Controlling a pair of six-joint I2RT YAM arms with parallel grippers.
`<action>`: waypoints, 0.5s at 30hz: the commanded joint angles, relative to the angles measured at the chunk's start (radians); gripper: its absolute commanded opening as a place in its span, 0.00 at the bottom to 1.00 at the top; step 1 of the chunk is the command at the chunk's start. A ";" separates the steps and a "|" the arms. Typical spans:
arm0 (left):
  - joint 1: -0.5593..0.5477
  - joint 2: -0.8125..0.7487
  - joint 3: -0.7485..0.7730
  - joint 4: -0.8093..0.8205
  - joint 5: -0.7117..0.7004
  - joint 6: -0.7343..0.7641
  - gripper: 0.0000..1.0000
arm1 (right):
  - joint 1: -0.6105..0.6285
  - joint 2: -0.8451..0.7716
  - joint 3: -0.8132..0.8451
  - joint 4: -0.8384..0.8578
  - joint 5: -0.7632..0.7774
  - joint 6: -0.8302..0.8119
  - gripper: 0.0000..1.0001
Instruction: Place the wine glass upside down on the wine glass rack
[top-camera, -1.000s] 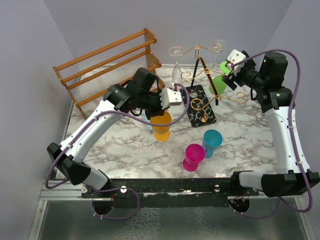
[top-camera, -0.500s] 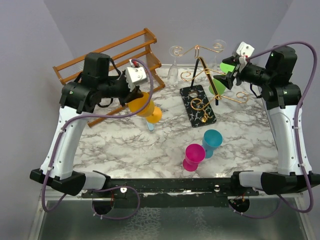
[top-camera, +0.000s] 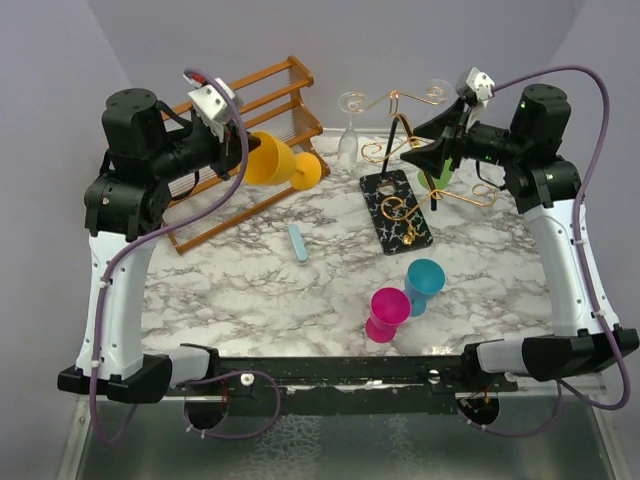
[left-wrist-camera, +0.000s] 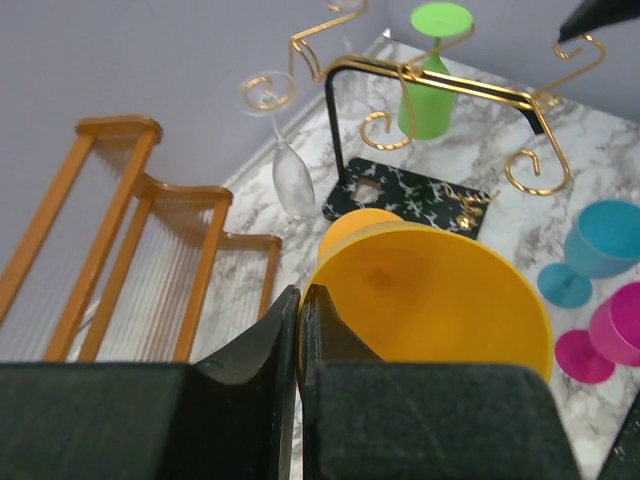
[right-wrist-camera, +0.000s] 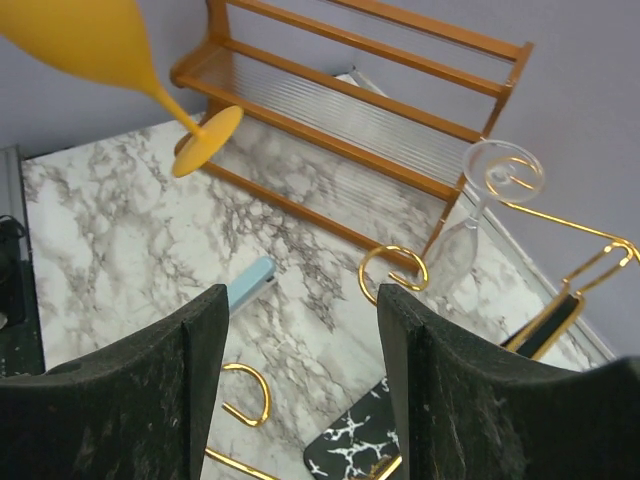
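Observation:
An orange wine glass (top-camera: 268, 160) hangs tipped on its side in the air at the upper left, with my left gripper (top-camera: 243, 148) shut on its rim. In the left wrist view the fingers (left-wrist-camera: 300, 300) pinch the orange bowl's (left-wrist-camera: 440, 300) edge. The wine glass rack (top-camera: 397, 210), gold curly arms on a black marbled base, stands at the back centre. A clear glass (top-camera: 350, 130) and a green glass (left-wrist-camera: 430, 70) hang upside down on it. My right gripper (top-camera: 425, 143) hovers open and empty over the rack's right side, above its gold hooks (right-wrist-camera: 395, 265).
A brown wooden slatted shelf (top-camera: 200, 130) runs along the back left, just behind the lifted glass. A small light-blue object (top-camera: 297, 242) lies on the marble. A pink glass (top-camera: 388, 312) and a teal glass (top-camera: 424, 283) stand near the front right.
My left arm has lifted the orange glass off the table, up and to the left, and tipped it sideways. My right gripper has swung left over the green glass and its jaws have narrowed.

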 joint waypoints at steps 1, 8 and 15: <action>0.005 -0.033 0.042 0.174 -0.121 -0.115 0.00 | 0.054 0.025 -0.002 0.067 -0.022 0.079 0.60; 0.005 -0.011 0.092 0.246 -0.189 -0.191 0.00 | 0.108 0.074 0.016 0.149 -0.053 0.189 0.60; 0.005 0.008 0.096 0.294 -0.191 -0.226 0.00 | 0.146 0.097 0.011 0.219 -0.014 0.303 0.60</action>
